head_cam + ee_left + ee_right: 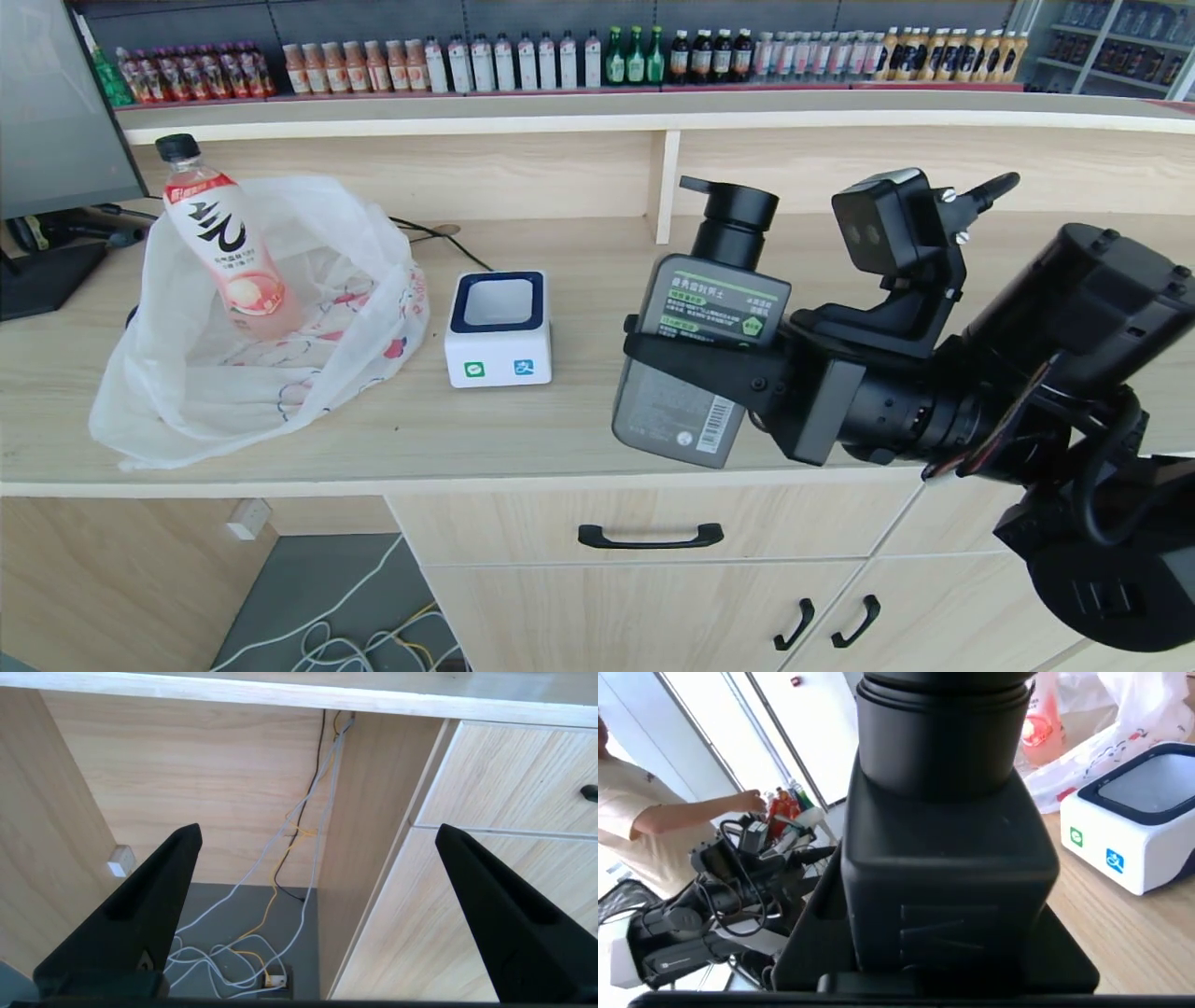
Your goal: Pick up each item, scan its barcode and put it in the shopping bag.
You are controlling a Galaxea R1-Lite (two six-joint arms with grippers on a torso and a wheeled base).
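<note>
Wood shop counter (523, 439), drink shelves (560, 61) behind. Scanner (498, 329) sits beside shopping bag (187, 392) holding pink bottle (229, 247). Right gripper (695, 359) clamps grey pump bottle (677, 411) above counter, right of scanner. Left gripper (318, 835) spread wide, below countertop.

We see the bag (149, 392) at the scanner's (498, 329) nine o'clock, a bottle (229, 257) in it. The pump bottle (672, 411) is at its three o'clock.

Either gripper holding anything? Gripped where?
Right gripper is shut on the grey bottle, clamped across the middle of its body, below the black cap. Left gripper is open, holding nothing.
</note>
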